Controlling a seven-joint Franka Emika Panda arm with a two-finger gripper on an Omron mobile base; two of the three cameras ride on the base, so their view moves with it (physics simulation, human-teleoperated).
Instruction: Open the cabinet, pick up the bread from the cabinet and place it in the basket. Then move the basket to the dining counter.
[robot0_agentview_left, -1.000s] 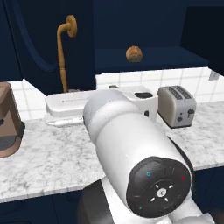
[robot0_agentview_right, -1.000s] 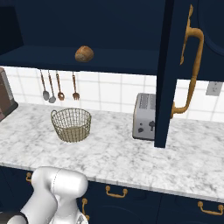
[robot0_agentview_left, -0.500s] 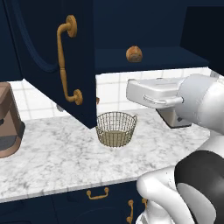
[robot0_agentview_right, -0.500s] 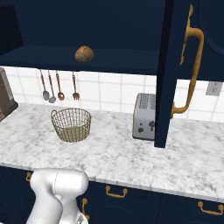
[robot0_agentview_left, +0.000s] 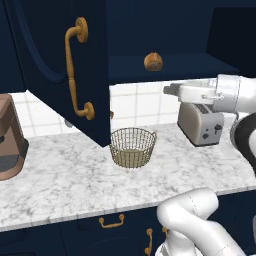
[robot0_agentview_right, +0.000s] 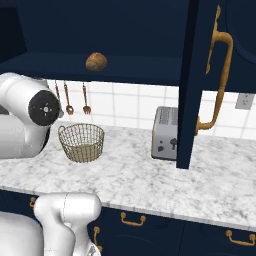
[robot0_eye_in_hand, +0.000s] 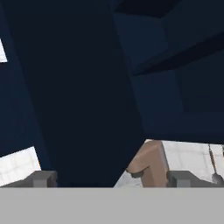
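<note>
The cabinet (robot0_agentview_left: 60, 70) stands open: in the left base view 1 navy door with a curved brass handle (robot0_agentview_left: 75, 70) swings out over the marble counter (robot0_agentview_left: 65, 175), and in the right base view the other door (robot0_agentview_right: 192, 85) projects edge-on in front of the toaster (robot0_agentview_right: 165, 132). The bread (robot0_agentview_left: 153, 61) rests on the cabinet shelf, upright and untouched, above and slightly to the right of the basket (robot0_agentview_left: 132, 146) in the left base view. The basket sits on the marble counter, empty, well apart from the toaster and just below the open shelf. In the right base view 3 utensils (robot0_agentview_right: 75, 97) hang on the tiled wall behind the basket. A brown coffee machine (robot0_agentview_left: 10, 137) occupies the counter at the far left.

The gripper (robot0_eye_in_hand: 111, 178) is empty, with its 2 finger tips (robot0_eye_in_hand: 41, 178) spread wide at the lower corners of the hand view. It faces a dark cabinet door panel, with the brown coffee machine visible low between the tips
</note>
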